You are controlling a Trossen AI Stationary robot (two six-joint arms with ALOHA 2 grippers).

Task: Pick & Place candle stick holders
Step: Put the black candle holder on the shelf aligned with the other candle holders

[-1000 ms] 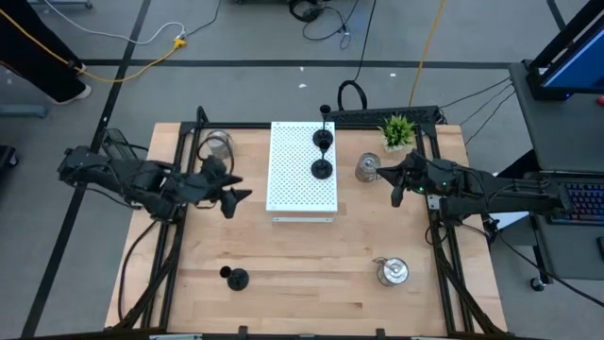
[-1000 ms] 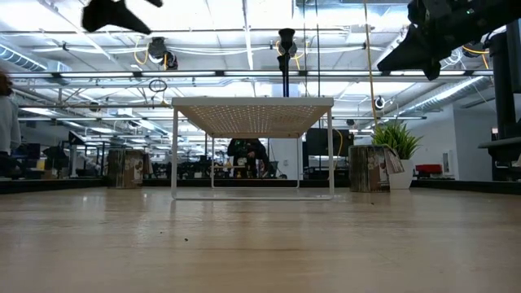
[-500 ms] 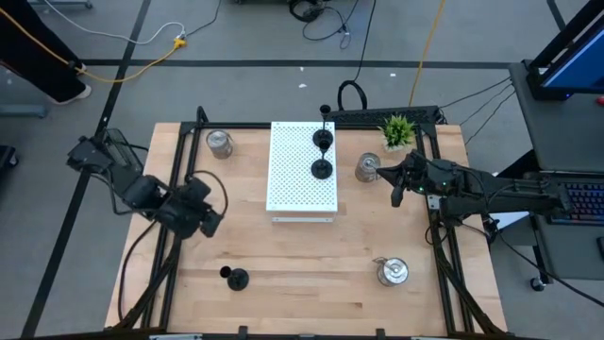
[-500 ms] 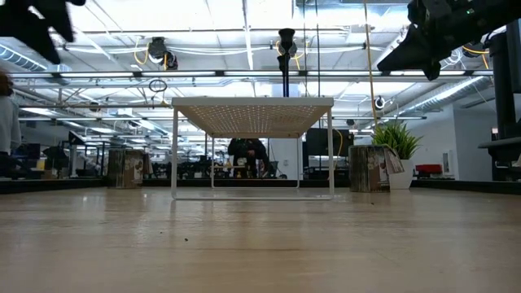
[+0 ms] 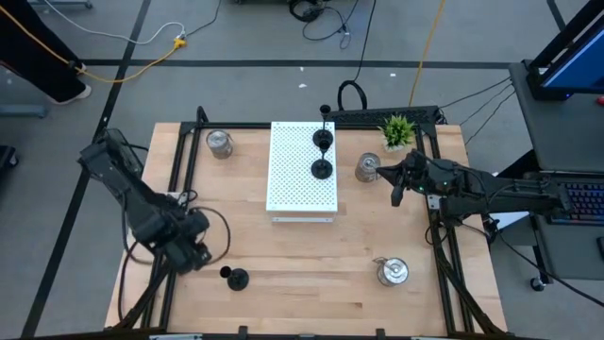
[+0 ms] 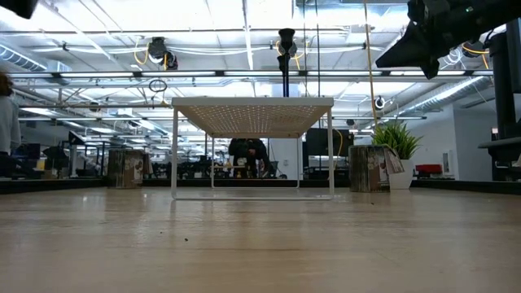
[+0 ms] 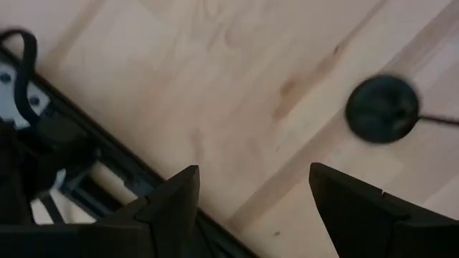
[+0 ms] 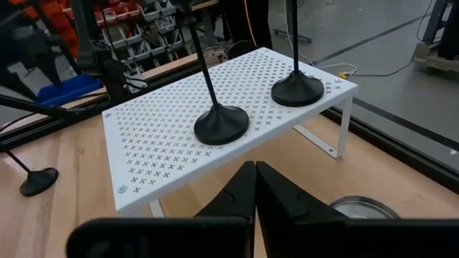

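Observation:
Two black holders (image 5: 322, 169) (image 5: 323, 139) stand by their round bases on the white perforated shelf (image 5: 293, 189). A third black holder (image 5: 236, 278) stands on the table near the front left. Silver holders stand at the far left (image 5: 219, 143), right of the shelf (image 5: 367, 168) and near the front right (image 5: 392, 272). My left gripper (image 5: 195, 253) hovers open and empty just left of the third black holder (image 7: 382, 109). My right gripper (image 5: 396, 185) is shut and empty beside the silver holder right of the shelf.
A small green potted plant (image 5: 397, 129) stands at the far right behind my right gripper. Black frame rails run along the table's left (image 5: 170, 217) and right (image 5: 444, 255) sides. Bare wood lies between the shelf and the near edge.
My left gripper has swung from beside the shelf's left side toward the table's near edge, turning about, and now hangs next to the black holder on the table. The holders have not moved.

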